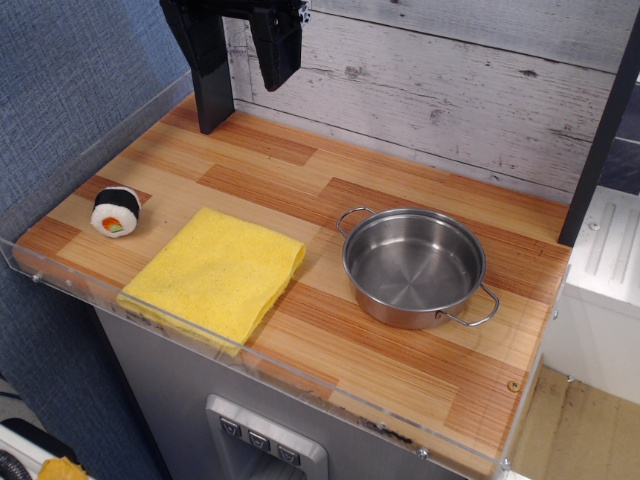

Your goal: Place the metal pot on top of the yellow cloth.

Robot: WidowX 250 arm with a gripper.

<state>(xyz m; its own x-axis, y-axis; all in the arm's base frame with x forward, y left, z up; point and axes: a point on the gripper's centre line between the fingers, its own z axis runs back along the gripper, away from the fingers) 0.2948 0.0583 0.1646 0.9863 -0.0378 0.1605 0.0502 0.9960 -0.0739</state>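
Note:
The metal pot (413, 266) stands upright and empty on the wooden table top, right of centre, with one wire loop handle at its far left and one at its near right. The yellow cloth (217, 272) lies flat and folded left of the pot, a short gap apart from it. My black gripper (244, 104) hangs at the top left by the back wall, well above and behind the cloth. Its two fingers (213, 100) stand apart with wall showing between them, and it holds nothing.
A small black-and-white sushi roll toy (116, 211) lies at the left edge, left of the cloth. A clear acrylic rim (300, 378) runs along the front and left side of the table. A white plank wall (450, 90) stands behind, and a dark post (600, 140) at the right.

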